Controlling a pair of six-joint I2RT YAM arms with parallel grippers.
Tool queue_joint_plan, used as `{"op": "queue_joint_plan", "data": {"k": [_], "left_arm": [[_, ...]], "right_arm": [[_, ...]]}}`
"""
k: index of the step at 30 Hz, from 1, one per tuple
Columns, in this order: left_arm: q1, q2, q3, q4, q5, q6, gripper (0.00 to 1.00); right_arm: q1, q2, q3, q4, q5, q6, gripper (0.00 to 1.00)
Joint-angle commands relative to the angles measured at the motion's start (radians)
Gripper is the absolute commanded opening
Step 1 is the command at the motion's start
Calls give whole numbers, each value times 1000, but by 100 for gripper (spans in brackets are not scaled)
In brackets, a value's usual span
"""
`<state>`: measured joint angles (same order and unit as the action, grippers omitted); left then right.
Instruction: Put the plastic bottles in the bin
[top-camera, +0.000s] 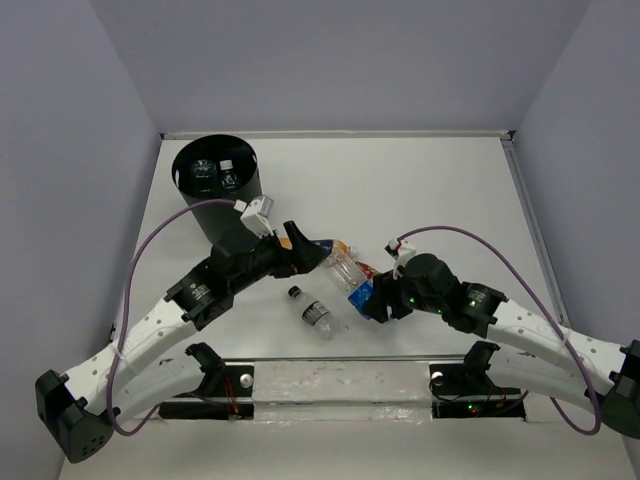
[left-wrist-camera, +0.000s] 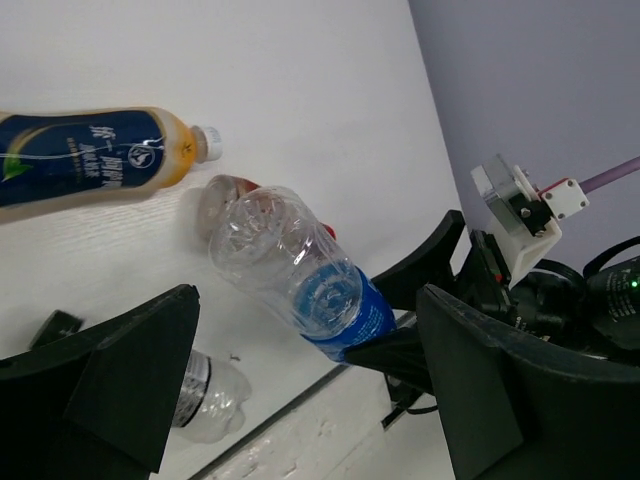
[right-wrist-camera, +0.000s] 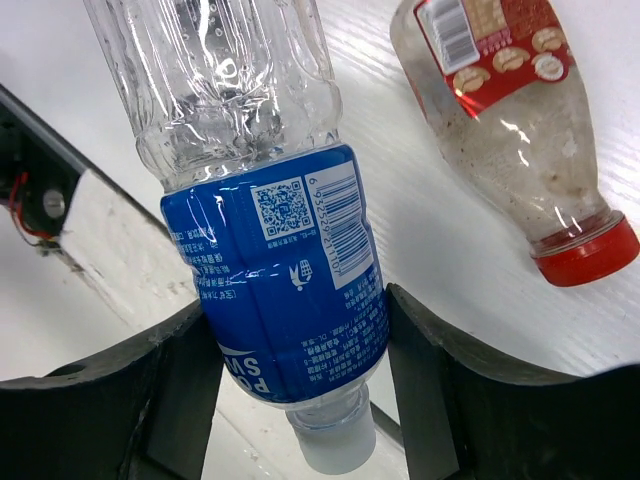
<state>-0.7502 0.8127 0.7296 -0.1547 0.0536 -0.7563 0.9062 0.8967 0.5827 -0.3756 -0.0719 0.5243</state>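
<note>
My right gripper is shut on the blue-label clear bottle near its cap end, seen close in the right wrist view, where the gripper clamps the label. My left gripper is open and empty just left of that bottle; in its wrist view the gripper faces the bottle. The orange-liquid bottle lies behind it, partly hidden from above. The red-capped bottle lies beside the held one. A small black-capped clear bottle lies near the front. The black bin stands at the far left.
Two small bottles lie inside the bin. A shiny strip runs along the table's near edge between the arm bases. Purple cables loop over both arms. Grey walls close in the left, back and right sides.
</note>
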Motion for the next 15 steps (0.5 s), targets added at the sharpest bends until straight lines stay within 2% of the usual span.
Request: {"op": "queue_joint_plan", "data": {"k": [1,5,9,15], "left_arm": [[-43,49,-2,208,86,-37,99],[-61,124,-7,293,75,-38,99],[-74,200,11,294,28,-21,99],[-86,227,25,301,-41,1,99]], "right_arm": [[11,-35,75,23,-40,-10,50],[11,-31,85,102,-60,-4,50],[11,-51,89,165,-60,0,50],[11,-51,95,201,-43,-6,50]]}}
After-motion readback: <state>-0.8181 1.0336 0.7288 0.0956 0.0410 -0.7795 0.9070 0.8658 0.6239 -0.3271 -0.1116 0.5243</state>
